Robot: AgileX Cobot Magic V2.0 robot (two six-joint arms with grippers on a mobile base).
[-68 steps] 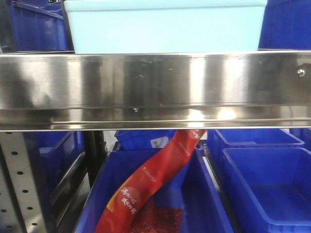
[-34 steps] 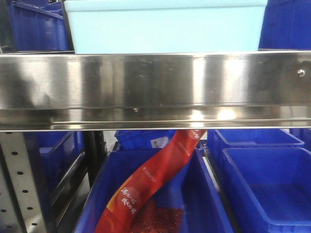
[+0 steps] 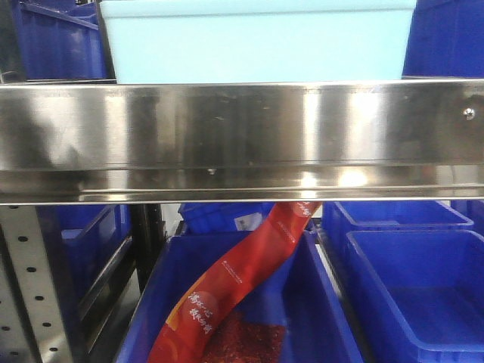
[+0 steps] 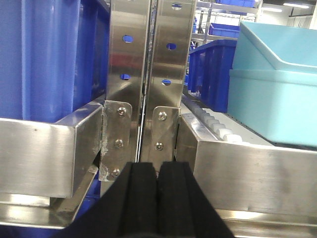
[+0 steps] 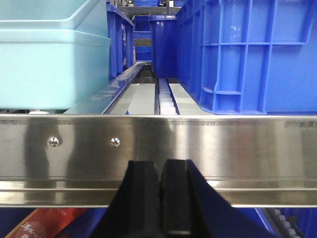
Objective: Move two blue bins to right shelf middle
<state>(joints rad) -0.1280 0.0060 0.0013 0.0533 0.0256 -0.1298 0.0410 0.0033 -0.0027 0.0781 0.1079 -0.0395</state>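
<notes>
A pale sky-blue bin [image 3: 257, 41] sits on the steel shelf, its lower wall hidden behind the shelf's front rail [image 3: 242, 140]. The left wrist view has the same bin [image 4: 277, 94] at the right, on white rollers. In the right wrist view that bin [image 5: 52, 59] fills the upper left. My left gripper [image 4: 158, 171] is shut on nothing, in front of a steel upright [image 4: 148, 84], left of the bin. My right gripper [image 5: 161, 168] is shut and empty, just before the front rail [image 5: 158, 144], right of the bin.
Dark royal-blue bins [image 3: 60, 41] flank the pale bin on the shelf, and another [image 5: 252, 54] stands right of a roller lane [image 5: 166, 96]. Below the shelf, a dark blue bin [image 3: 242, 302] holds a red packet [image 3: 227, 287]; one more bin [image 3: 416, 287] is beside it.
</notes>
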